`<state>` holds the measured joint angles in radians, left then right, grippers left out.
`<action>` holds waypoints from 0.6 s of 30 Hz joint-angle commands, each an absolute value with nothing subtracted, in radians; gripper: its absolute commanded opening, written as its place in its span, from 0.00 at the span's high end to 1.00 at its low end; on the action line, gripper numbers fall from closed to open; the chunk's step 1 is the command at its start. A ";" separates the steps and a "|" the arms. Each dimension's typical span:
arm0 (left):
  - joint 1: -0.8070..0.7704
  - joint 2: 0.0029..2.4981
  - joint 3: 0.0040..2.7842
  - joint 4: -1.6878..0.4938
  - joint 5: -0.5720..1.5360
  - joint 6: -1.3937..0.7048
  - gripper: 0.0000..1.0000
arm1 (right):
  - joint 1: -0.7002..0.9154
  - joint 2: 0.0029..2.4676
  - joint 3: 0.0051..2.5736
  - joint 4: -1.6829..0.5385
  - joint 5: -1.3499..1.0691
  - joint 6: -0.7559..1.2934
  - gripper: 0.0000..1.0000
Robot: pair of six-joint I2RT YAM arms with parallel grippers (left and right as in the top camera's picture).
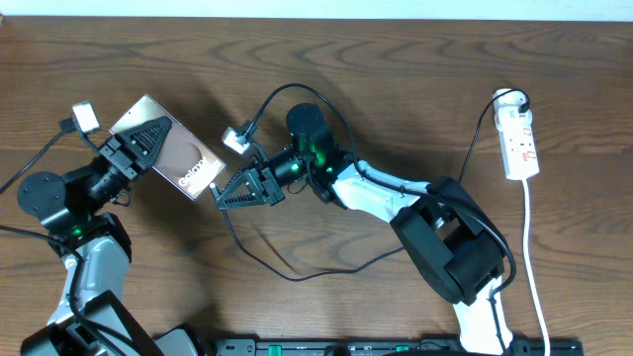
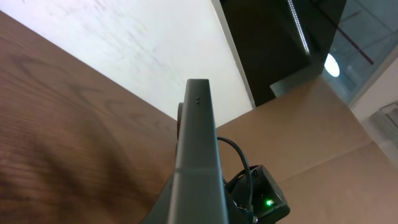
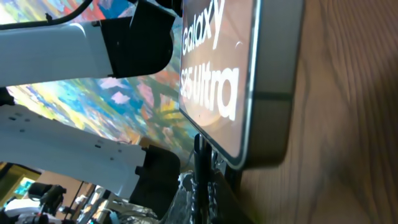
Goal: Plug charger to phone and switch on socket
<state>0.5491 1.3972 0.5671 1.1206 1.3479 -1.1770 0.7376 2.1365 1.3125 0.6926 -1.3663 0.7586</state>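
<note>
We see the left gripper (image 1: 156,133) clamped on the phone (image 1: 188,163) at the left of the surface (image 1: 396,59), lettered face showing. The right gripper (image 1: 220,194), closed on the charger (image 1: 287,275) near its tip, sits just beside the phone's lower edge; we cannot tell whether tip and port touch. The cable loops between the 2 arms. The socket (image 1: 520,138) lies well apart, far right.

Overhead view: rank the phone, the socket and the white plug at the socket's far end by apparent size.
1. Phone: largest, though it is held and may be nearer the camera.
2. Socket: narrower and a little shorter.
3. Plug: clearly smallest.
</note>
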 commanded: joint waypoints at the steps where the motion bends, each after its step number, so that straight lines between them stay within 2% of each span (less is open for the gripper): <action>1: 0.535 1.392 0.580 1.128 1.444 -1.155 0.93 | 0.724 2.132 1.320 0.701 -1.324 0.762 0.99; 18: 0.535 1.392 0.580 1.130 1.568 -1.118 0.92 | 0.719 2.132 1.320 0.699 -1.414 0.746 0.99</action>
